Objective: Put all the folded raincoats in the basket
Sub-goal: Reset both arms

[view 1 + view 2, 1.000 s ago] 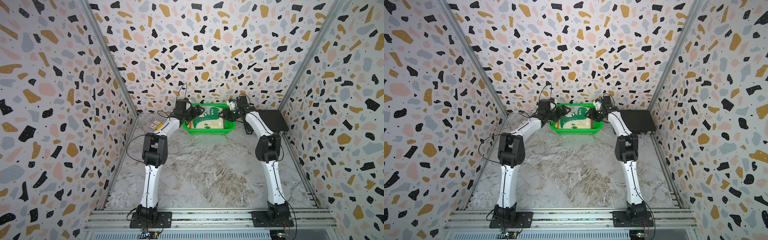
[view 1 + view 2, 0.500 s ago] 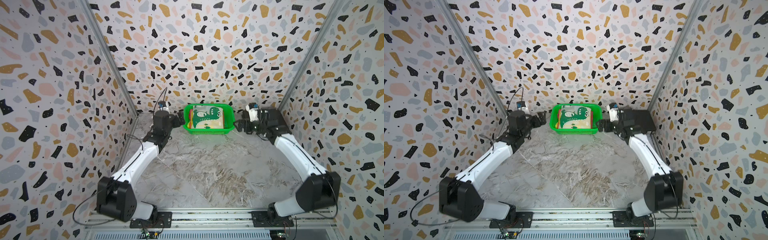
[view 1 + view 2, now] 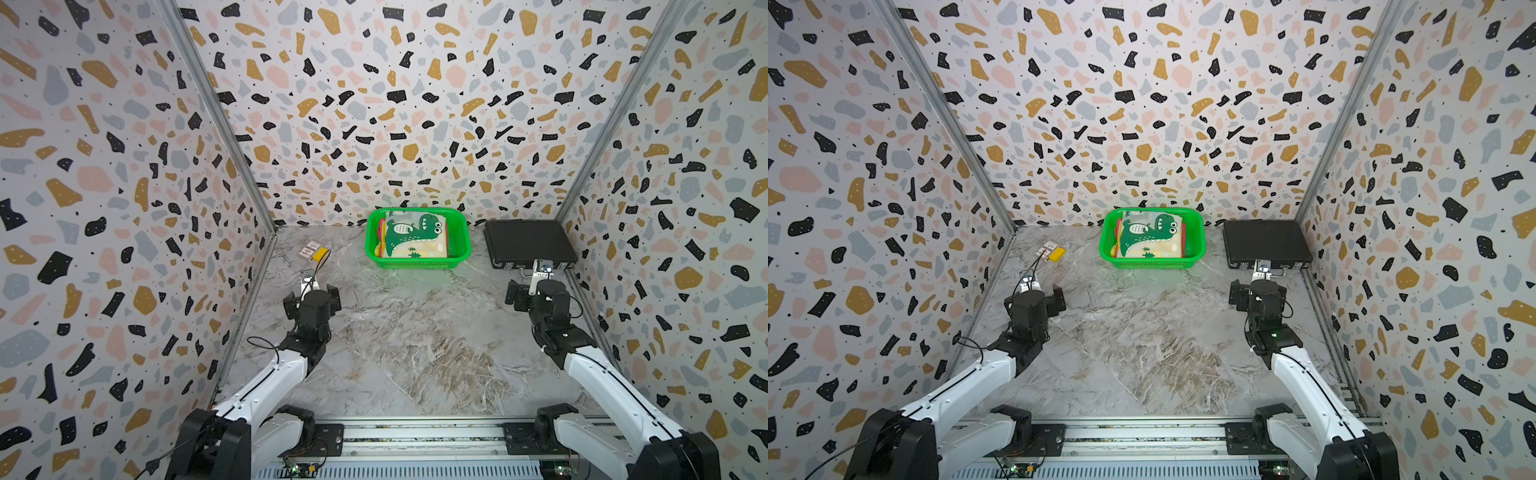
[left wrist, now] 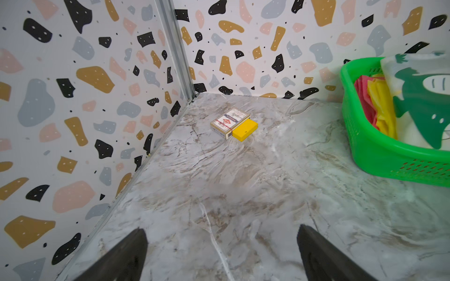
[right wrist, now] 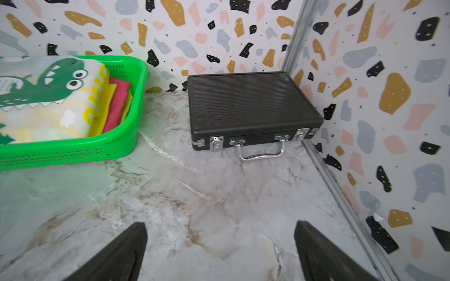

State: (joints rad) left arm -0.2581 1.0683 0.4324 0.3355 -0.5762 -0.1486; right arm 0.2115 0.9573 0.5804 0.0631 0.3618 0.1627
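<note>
Black jaws are standing wide apart and empty on the left gripper and right gripper, both hovering low over the marble table at the lower sides of both top views. Farther back, upper centre, the folded dinosaur raincoat is lying inside the green basket, so the task is looking done.

Hardly anything here can be read. On the folded raincoat, beside its green dinosaur print, run big yellow letters, but the fold cuts them off and I cannot make out a word. The small box lying on the counter carries a red emblem and lines of fine print on its top face, all too small to read.
</note>
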